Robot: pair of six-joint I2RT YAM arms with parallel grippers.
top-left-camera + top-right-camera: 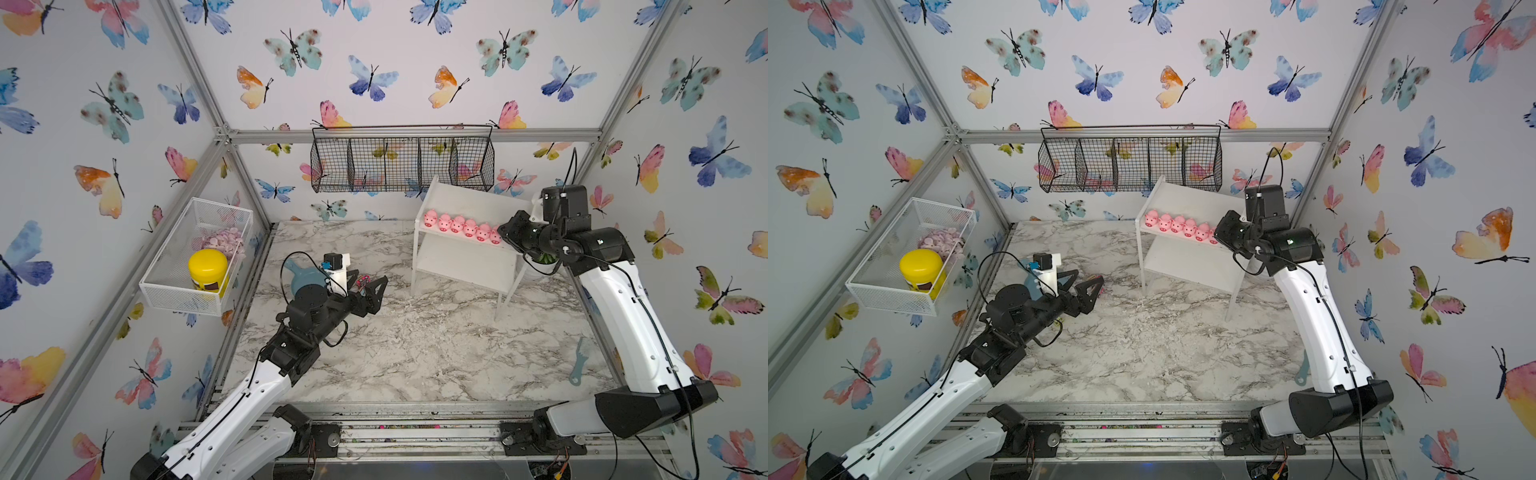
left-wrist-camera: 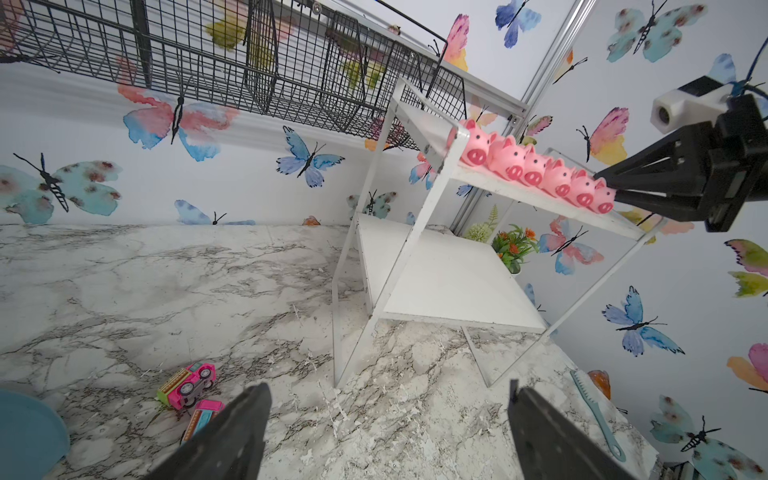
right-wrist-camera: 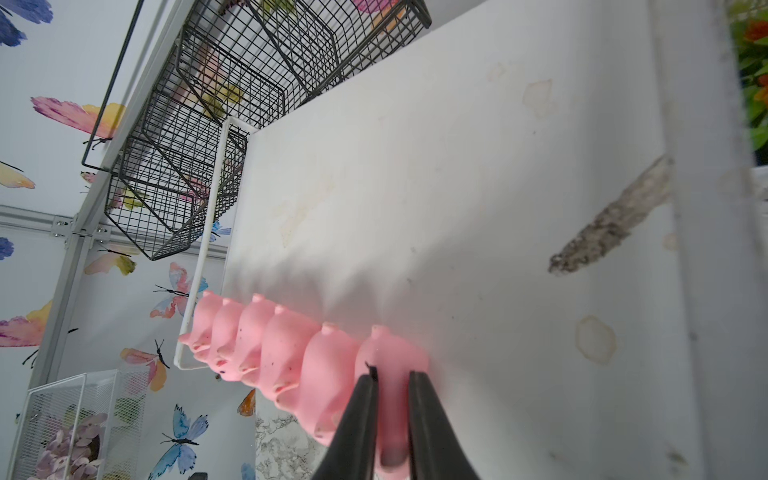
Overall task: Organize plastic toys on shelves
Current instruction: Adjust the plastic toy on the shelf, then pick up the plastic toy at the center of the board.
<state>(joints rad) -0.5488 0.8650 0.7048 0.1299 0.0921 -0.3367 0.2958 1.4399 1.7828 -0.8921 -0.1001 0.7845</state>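
On the marble table (image 1: 415, 353), front right edge: one teal comb (image 1: 578, 361). Mid-table, left side: left end effector (image 2: 388, 390), fingers spread wide with nothing between them, just beside two pink toy trucks (image 2: 189, 384) lying on the table; a blue dish (image 1: 301, 276) sits close behind it. Farther back, right side: white two-tier shelves (image 1: 465, 266), whose top board carries six pink pigs (image 1: 457, 224) in a touching row along its front edge, snouts outward. Right end effector (image 3: 394, 376) pinches the end pig (image 3: 390, 357), which rests on that board. Left wall: white mesh basket (image 1: 195, 257) holding a yellow-lidded jar (image 1: 208, 268) and pale pink discs (image 1: 226, 241). Back wall: black wire basket (image 1: 401, 164).
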